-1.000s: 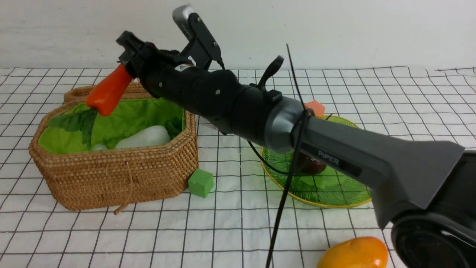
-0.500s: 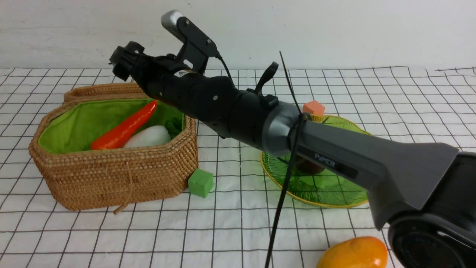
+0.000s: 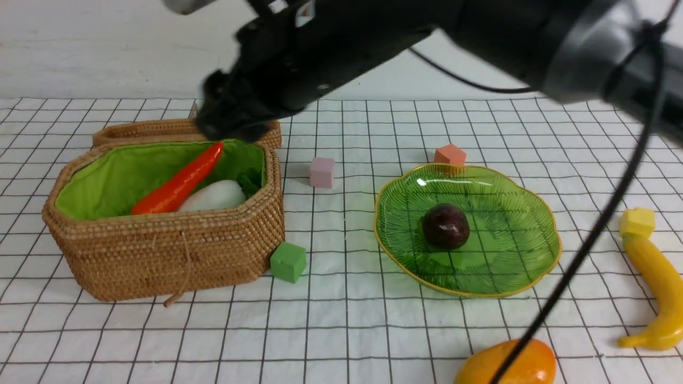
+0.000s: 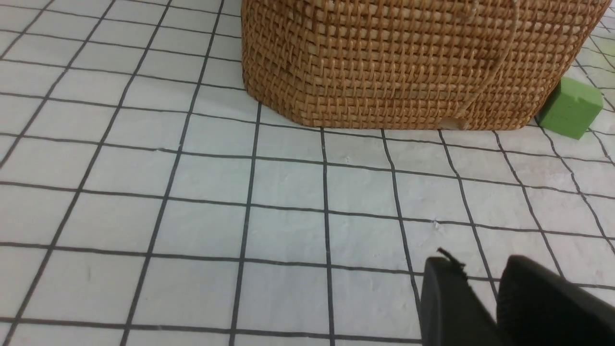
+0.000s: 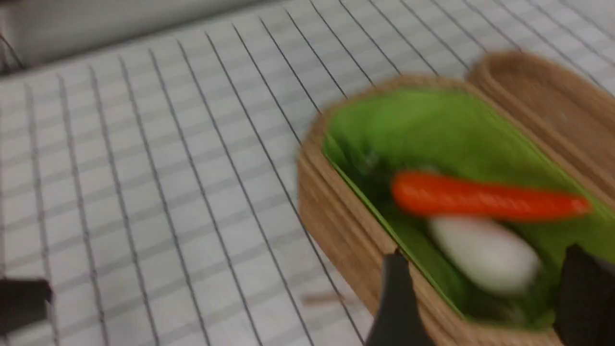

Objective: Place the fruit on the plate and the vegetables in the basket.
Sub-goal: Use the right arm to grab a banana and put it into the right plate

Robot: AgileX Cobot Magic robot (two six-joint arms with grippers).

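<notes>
The wicker basket (image 3: 160, 256) stands open at the left, with the red-orange chili (image 3: 179, 184) leaning on the white radish (image 3: 213, 196) inside it. A dark maroon fruit (image 3: 445, 226) lies on the green glass plate (image 3: 512, 266). On the cloth lie the banana (image 3: 656, 288) at the right and the mango (image 3: 507, 365) at the front edge. My right gripper (image 3: 229, 120), blurred, hangs open and empty over the basket's back rim; its wrist view shows the right gripper (image 5: 485, 252) above the chili (image 5: 485, 198) and radish (image 5: 485, 252). Low over the cloth before the basket (image 4: 408, 62), my left gripper (image 4: 480, 262) has its tips slightly apart, holding nothing.
Small cubes sit on the checked cloth: pink (image 3: 322, 172), orange (image 3: 450, 154) behind the plate, green (image 3: 288, 261) at the basket's corner, yellow (image 3: 637, 221) at the banana's tip. The right arm and its cable (image 3: 587, 240) cross the upper right. The basket's lid (image 3: 139, 130) lies open behind.
My right gripper let go of the chili, which dropped into the basket onto the radish. The right arm then swung upward, uncovering the plate, banana and pink cube.
</notes>
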